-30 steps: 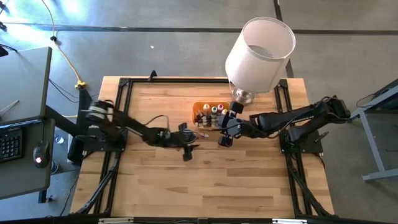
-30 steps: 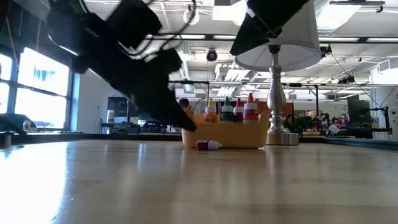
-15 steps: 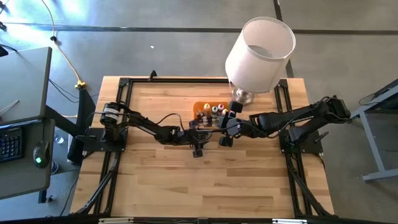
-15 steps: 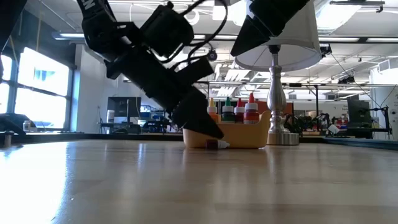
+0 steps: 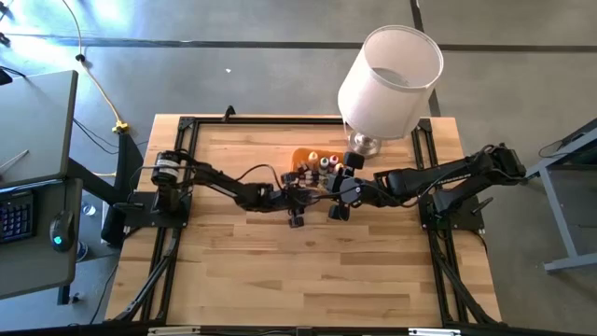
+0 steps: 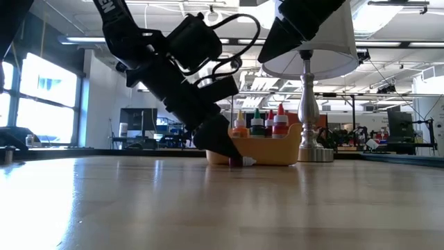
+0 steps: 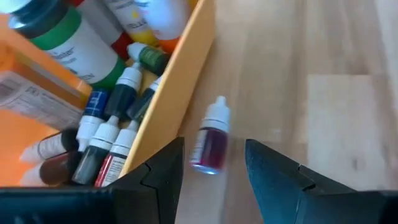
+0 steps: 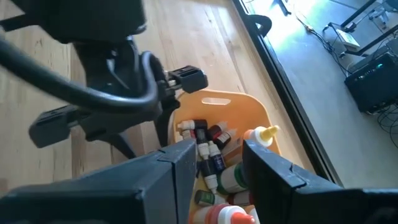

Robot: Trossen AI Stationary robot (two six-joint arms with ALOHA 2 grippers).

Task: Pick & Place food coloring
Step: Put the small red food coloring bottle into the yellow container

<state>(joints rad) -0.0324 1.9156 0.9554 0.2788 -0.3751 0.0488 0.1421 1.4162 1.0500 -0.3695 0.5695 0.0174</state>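
Observation:
One small dark-red food coloring bottle [image 7: 209,142] with a white cap lies on its side on the table, just outside the orange tray's wall [image 7: 166,106]; in the low view this bottle [image 6: 241,161] lies in front of the tray [image 6: 277,151]. Several more bottles lie and stand inside the tray [image 8: 208,155]. My left gripper [image 7: 214,171] is open and low over the table, with a finger on each side of the lying bottle's base end and no touch showing. My right gripper [image 8: 217,168] is open and hovers by the tray's right side [image 5: 334,210].
A table lamp with a white shade [image 5: 390,79] stands just beyond the tray near the far edge, its base [image 6: 313,154] to the tray's right in the low view. The two arms are close together at mid-table. Bare wood lies toward the near edge [image 5: 308,280].
My left gripper has moved toward the table's right and toward the tray, and has come down until its fingertips stand by the lying bottle. The right arm has kept still.

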